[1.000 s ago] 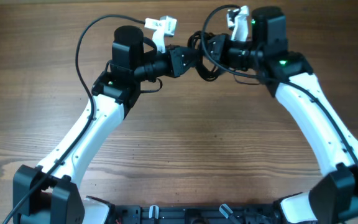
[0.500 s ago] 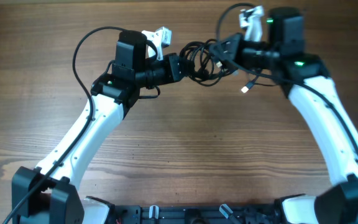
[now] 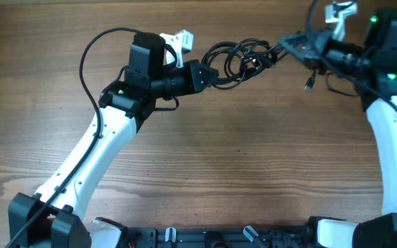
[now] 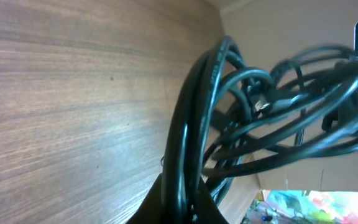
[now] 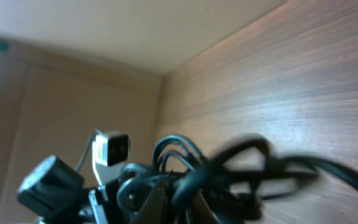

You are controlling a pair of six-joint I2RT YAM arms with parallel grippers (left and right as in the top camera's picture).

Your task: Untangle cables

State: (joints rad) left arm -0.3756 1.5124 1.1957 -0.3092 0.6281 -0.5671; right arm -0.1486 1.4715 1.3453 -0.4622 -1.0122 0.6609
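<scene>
The cables (image 3: pixel 240 60) are a tangle of thin black loops stretched in the air between my two grippers, above the far part of the table. My left gripper (image 3: pixel 209 74) is shut on the bundle's left end. In the left wrist view several black strands (image 4: pixel 188 155) run up out of the left gripper's fingertips (image 4: pixel 182 208). My right gripper (image 3: pixel 289 45) is shut on the bundle's right end. The right wrist view shows the blurred cables (image 5: pixel 241 165) clamped between its fingers (image 5: pixel 182 202). A loose plug end (image 3: pixel 308 87) hangs below the right gripper.
The wooden table (image 3: pixel 240 158) lies below both arms. The left arm (image 3: pixel 102 145) reaches in from the lower left, the right arm (image 3: pixel 391 131) from the lower right. The arms' own thicker black wires (image 3: pixel 88 55) loop beside them.
My right gripper has moved well to the right, pulling the bundle out from a tight knot into a longer stretched tangle. The left gripper has stayed nearly in place.
</scene>
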